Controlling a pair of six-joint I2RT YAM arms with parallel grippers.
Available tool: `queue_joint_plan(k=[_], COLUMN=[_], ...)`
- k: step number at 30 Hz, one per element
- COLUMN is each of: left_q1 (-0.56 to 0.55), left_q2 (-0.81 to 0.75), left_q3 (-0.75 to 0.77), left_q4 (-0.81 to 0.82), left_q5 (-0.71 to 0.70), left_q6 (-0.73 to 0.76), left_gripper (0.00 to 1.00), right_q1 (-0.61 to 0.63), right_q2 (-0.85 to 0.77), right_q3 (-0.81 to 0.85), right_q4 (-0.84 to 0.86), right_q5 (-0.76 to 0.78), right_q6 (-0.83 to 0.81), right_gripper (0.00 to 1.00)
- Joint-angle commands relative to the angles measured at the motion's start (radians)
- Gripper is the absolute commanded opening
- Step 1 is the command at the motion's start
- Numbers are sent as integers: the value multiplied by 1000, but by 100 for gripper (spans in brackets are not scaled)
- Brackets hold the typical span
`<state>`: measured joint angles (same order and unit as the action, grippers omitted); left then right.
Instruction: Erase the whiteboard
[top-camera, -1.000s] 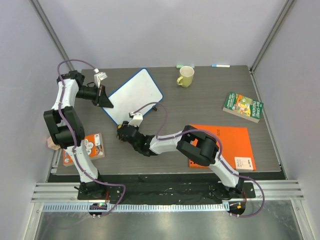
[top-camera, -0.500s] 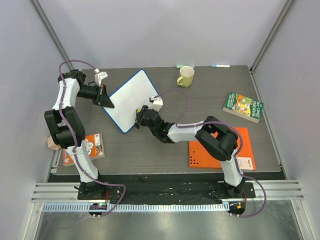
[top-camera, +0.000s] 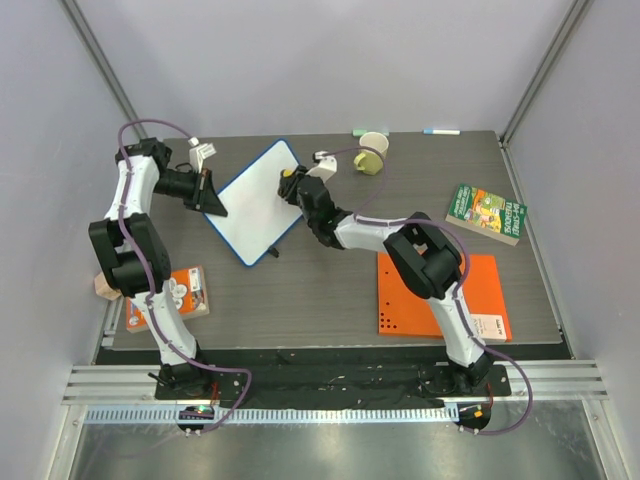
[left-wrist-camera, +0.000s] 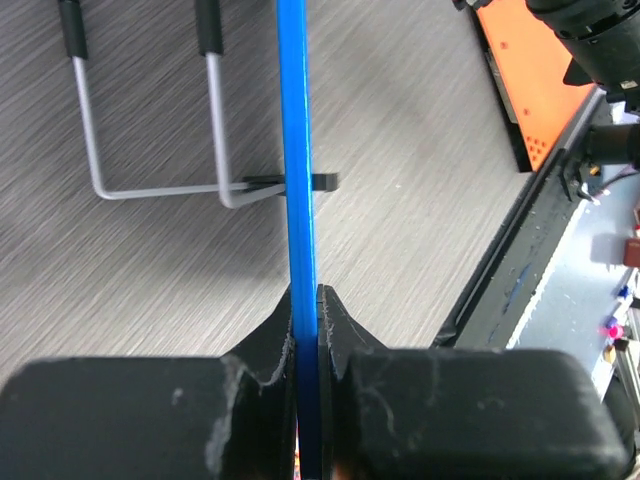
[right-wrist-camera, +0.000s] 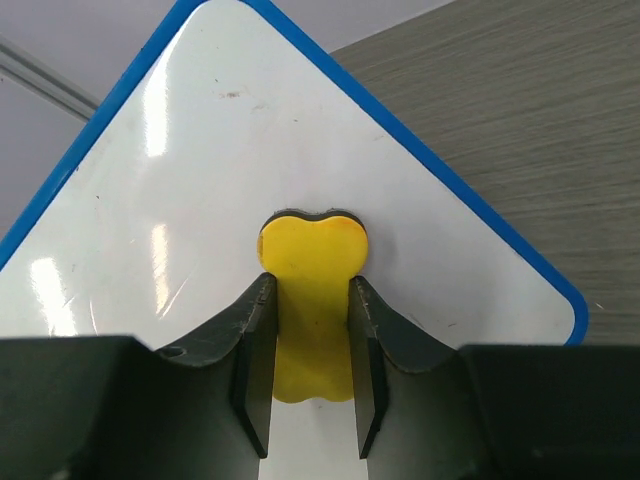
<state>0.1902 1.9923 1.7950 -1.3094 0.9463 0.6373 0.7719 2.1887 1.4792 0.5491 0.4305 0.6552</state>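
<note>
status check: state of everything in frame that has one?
whiteboard: rim clamped, face nearly clean, faint specks
left pincer: shut on whiteboard rim
right pincer: shut on yellow eraser
yellow eraser: against whiteboard face
mug: upright
green book: closed, lying flat

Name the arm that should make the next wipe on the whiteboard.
Right. The right gripper grips the yellow eraser against the whiteboard; the left gripper is clamped on its blue rim, steadying it.
</note>
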Motion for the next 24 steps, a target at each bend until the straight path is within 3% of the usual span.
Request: queue_joint_plan(k=[1, 4, 11, 16, 24], left_q1=[-11, -11, -11, -11, -11], left_q2=[-15, -15, -17, -12, -7], left_q3=[33, 35, 40, 43, 64], left_q4=[-251, -257, -263, -272, -278], left_q5=[13, 11, 20, 35, 49], left_q6=[28, 35, 39, 44, 33], left_gripper=[0, 0, 0, 0, 0], right_q1=[26, 24, 24, 27, 79], right_q2=[100, 144, 120, 135, 155], right_q3=[148, 191, 28, -14, -51], right_q4=[40, 5, -92, -178, -252], right_q5=[-58, -49, 30, -18, -44], right_q6=[-22, 21, 191, 273, 291], right_gripper=[1, 1, 1, 1, 1])
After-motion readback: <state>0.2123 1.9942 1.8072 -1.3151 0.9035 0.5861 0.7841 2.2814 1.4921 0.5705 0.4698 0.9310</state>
